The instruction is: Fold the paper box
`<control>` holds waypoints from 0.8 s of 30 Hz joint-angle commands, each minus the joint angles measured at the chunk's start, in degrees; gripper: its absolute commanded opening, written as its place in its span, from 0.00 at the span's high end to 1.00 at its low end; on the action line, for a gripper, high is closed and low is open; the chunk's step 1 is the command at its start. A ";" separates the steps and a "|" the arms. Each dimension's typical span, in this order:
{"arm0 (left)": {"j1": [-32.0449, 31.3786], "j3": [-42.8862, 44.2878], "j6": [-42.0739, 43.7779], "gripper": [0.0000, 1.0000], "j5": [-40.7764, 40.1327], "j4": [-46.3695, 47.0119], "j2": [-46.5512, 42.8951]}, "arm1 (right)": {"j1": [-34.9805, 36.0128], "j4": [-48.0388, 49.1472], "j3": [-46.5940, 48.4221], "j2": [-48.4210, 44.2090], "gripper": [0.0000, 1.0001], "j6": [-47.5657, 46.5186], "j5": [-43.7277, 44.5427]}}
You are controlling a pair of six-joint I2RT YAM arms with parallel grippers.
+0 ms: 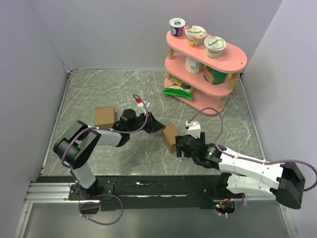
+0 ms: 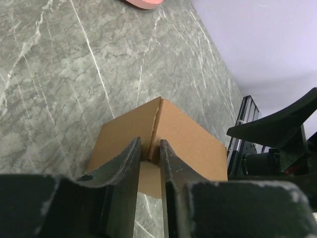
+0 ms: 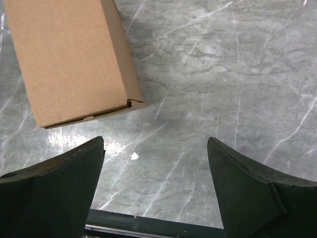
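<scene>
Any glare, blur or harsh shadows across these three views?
Top external: even light, soft shadows, nothing blurred. Left wrist: box sharp, left fingers dark and slightly soft. Right wrist: pale glare on the table just below the box, right fingers nearly black.

Grey marbled surface (image 1: 99, 89), pale walls on three sides; a pink shelf (image 1: 233, 59) stands at its far right; three cups (image 1: 195, 35) sit on the top board; a white tub (image 1: 192, 64) and a green can (image 1: 214, 75) sit beneath; a green bag (image 1: 178, 90) lies at the shelf's foot; a brown cube (image 1: 104, 116) sits left of centre.
</scene>
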 commanded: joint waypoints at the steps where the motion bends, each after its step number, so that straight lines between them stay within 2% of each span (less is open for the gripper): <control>1: -1.16 -1.19 3.09 0.77 -0.86 -4.88 0.97 | -2.72 3.44 -0.59 -5.23 0.08 -1.94 -2.44; 6: -1.16 -2.07 3.71 0.76 -1.92 -4.89 0.18 | -8.87 8.45 -0.86 -10.25 0.02 -7.47 -12.79; 11: -1.16 -3.82 3.98 0.76 -2.36 -3.13 -0.26 | -13.36 13.37 0.55 -6.67 0.01 -12.56 -17.74; 17: -1.16 -5.24 4.33 0.76 -3.33 -2.77 -1.32 | -12.84 17.24 3.98 1.86 0.01 -15.30 -21.87; 24: -1.16 -6.02 4.06 0.76 -4.21 -2.95 -1.41 | -10.29 18.13 1.08 3.02 0.03 -12.75 -20.65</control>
